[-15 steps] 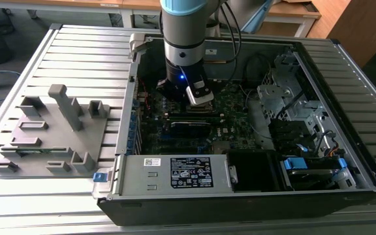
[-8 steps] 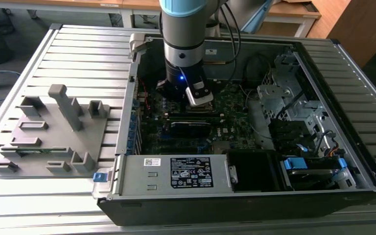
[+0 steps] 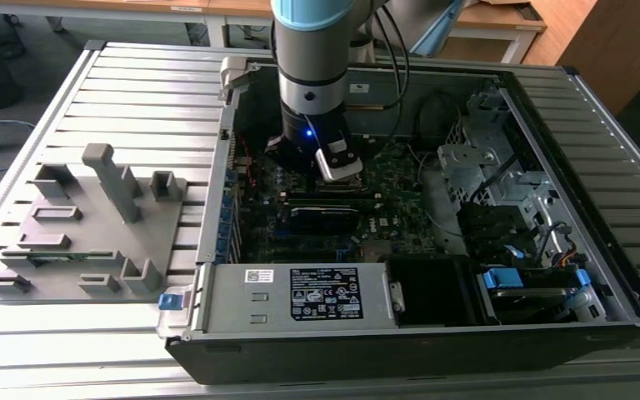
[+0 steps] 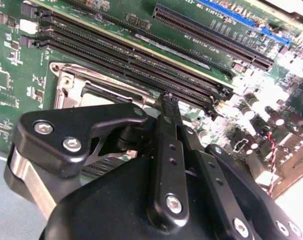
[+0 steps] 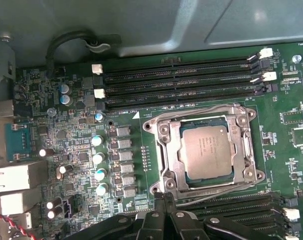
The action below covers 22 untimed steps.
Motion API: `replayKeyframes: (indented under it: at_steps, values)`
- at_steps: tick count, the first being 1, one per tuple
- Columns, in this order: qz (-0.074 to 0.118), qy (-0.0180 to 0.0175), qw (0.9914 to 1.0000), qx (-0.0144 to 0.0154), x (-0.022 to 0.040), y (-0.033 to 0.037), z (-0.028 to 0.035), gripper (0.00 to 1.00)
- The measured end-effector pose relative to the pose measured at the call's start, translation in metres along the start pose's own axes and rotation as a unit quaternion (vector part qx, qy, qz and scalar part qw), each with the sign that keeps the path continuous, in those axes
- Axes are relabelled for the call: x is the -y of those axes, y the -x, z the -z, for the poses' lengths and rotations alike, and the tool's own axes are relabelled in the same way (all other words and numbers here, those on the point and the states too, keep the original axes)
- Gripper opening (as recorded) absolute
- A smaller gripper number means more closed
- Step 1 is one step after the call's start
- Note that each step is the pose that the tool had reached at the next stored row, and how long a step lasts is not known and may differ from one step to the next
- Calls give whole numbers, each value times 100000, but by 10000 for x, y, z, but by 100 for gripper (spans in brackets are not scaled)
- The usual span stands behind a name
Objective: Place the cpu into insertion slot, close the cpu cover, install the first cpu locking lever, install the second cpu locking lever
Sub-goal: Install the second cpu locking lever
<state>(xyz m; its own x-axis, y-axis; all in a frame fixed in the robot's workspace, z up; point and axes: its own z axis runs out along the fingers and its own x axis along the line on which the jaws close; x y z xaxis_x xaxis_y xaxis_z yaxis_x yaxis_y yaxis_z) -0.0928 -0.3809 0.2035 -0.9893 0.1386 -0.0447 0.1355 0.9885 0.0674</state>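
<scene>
the cpu [image 5: 207, 151] sits flat in the slot [image 5: 167, 150], its dull metal top showing through the square cut-out of the cover [image 5: 246, 145], which lies down over it. the thin wire levers run along the sides of the frame; whether both are hooked home cannot be read from the first wrist view, though one wire along the near edge looks bowed rather than tucked, so the locking is probably not finished.

the gripper [image 5: 165, 199] stands right at the near edge of the socket frame, fingers drawn together to a narrow tip with nothing between them. in the second wrist view the gripper [image 4: 167, 97] tip comes down just beside the frame's edge, next to the long black memory slots [image 4: 141, 65]. a closed, slim tip suits pushing a thin wire lever, and that seems the reason for the pose: it is a pusher here, not a clamp.

in the exterior view the arm [image 3: 311, 75] reaches straight down into the open case [image 3: 587, 208], at the far left part of the board, with the gripper [image 3: 337, 171] low over the socket. a grey fixture [image 3: 87, 225] lies well apart on the exterior view's left of the table [image 3: 131, 83], untouched.
</scene>
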Motion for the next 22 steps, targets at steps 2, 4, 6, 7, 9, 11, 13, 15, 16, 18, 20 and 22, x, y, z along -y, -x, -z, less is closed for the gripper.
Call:
replayKeyframes:
  at_steps: [2, 4, 6, 7, 9, 11, 13, 15, 16, 18, 20, 22]
  values:
    - [2, 27, 100000, -9, 2, -6, -3, 11]
    - [5, 61, 100000, -16, 2, -8, -7, 11]
    - [-6, 140, 100000, -37, 3, -9, -10, 11]
    - [-18, 243, 100000, -52, 3, -10, -11, 11]
    - [-27, 490, 99999, -77, 3, -9, -12, 11]
    - [-37, 640, 99998, -87, 3, -9, -15, 11]
    - [-37, 702, 99997, -96, 5, -9, -20, 11]
    - [-42, 769, 99997, -113, 6, -9, -26, 11]
    - [-46, 848, 99996, -130, 7, -10, -29, 11]
    - [-56, 1125, 99994, -172, 8, -9, -31, 11]
    - [-76, 1457, 99989, -212, 8, -10, -34, 11]
    - [-97, 1819, 99983, -258, 9, -10, -37, 11]
